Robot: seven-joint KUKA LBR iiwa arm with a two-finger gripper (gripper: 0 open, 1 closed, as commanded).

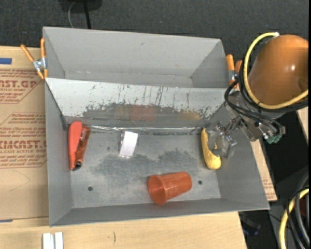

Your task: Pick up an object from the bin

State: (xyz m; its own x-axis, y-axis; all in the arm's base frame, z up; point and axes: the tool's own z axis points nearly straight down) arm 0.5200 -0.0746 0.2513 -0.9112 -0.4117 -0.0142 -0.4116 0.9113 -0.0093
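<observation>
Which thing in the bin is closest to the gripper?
The yellow banana by the right wall, right beside the gripper; the orange cup, white piece and red tool lie farther left.

You can read red print on the cardboard sheet (pixel 18 113) lying left of the bin (pixel 145 40).
On the upper part of the sheet you find large red capitals, cut off at the left, ending in "CAST.GP". Under them runs a smaller line you can make out as "CELL-CAST ACRYLIC SHEET", and the finer lines below that are too small to read. Lower down the same block repeats, with large capitals reading roughly "CIACAST.G", the first letters uncertain, and beneath them "CELL-CAST ACRYLIC SHEET" once more. All of it runs at a slight slant, and the large lines reach right up to the bin's left wall.
</observation>
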